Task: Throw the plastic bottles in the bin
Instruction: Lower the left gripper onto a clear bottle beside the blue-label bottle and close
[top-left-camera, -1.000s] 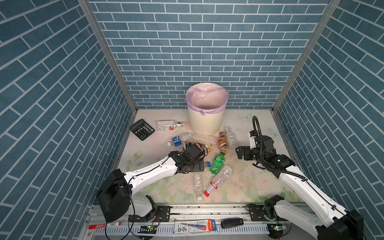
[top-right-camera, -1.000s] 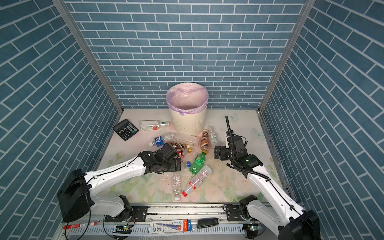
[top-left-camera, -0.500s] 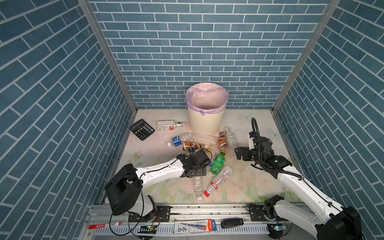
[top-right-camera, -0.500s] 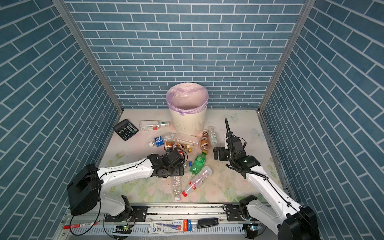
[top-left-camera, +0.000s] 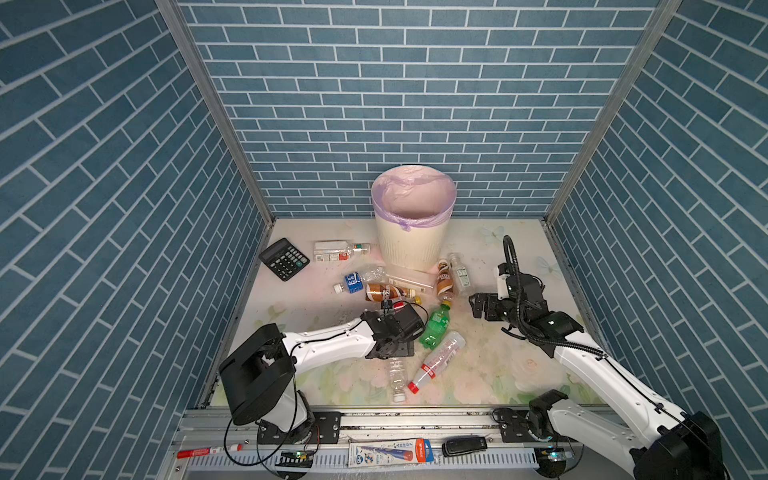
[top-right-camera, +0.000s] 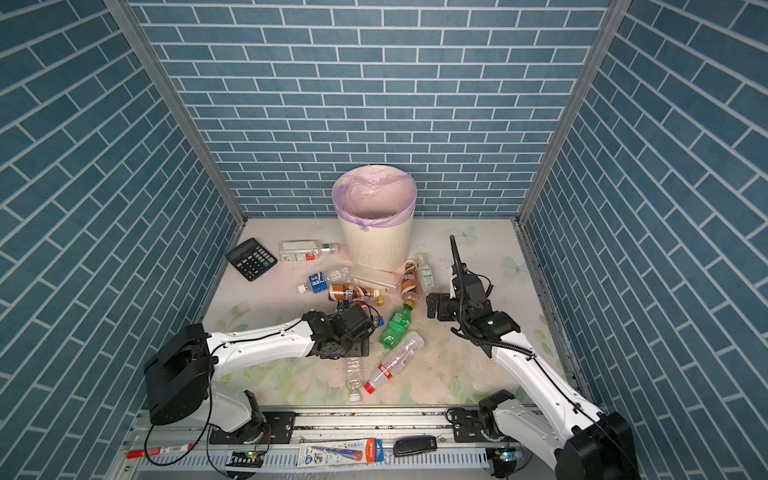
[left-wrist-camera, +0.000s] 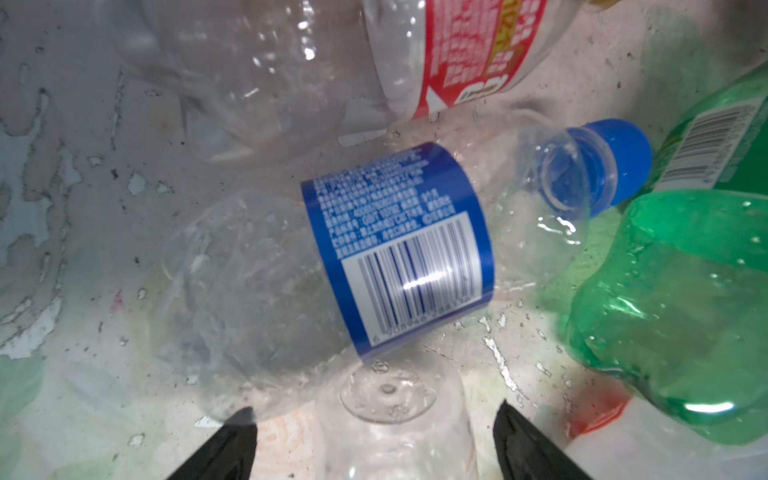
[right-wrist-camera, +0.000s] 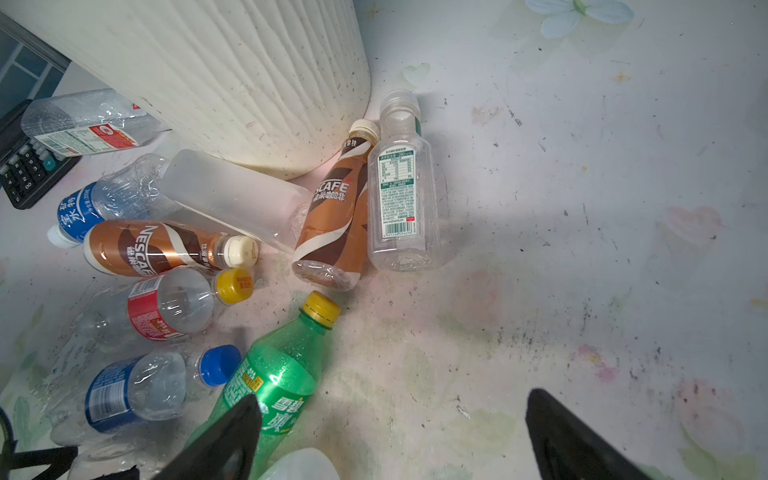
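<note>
The bin (top-left-camera: 411, 249) stands at the back middle, its lilac bag folded over the rim. Several plastic bottles lie in front of it. My left gripper (left-wrist-camera: 374, 419) points down, open, with the base of a clear bottle (left-wrist-camera: 395, 415) between its fingers and gaps on both sides. That bottle (top-left-camera: 397, 376) lies toward the front edge. A blue-labelled bottle (left-wrist-camera: 399, 249) lies just beyond it, beside the green bottle (top-left-camera: 434, 328). My right gripper (right-wrist-camera: 395, 411) hangs open and empty over bare table right of the green bottle (right-wrist-camera: 274, 382).
Two brown bottles (right-wrist-camera: 145, 249) (right-wrist-camera: 332, 220) and a clear green-labelled one (right-wrist-camera: 401, 199) lie by the bin's foot. A red-capped bottle (top-left-camera: 436, 361) lies by my left gripper. The black calculator (top-left-camera: 284, 259) sits back left. A red marker (top-left-camera: 208, 451) rests on the front rail.
My left gripper has moved toward the front, down over the clear bottle's base, and its jaws have narrowed somewhat. My right arm has hardly moved.
</note>
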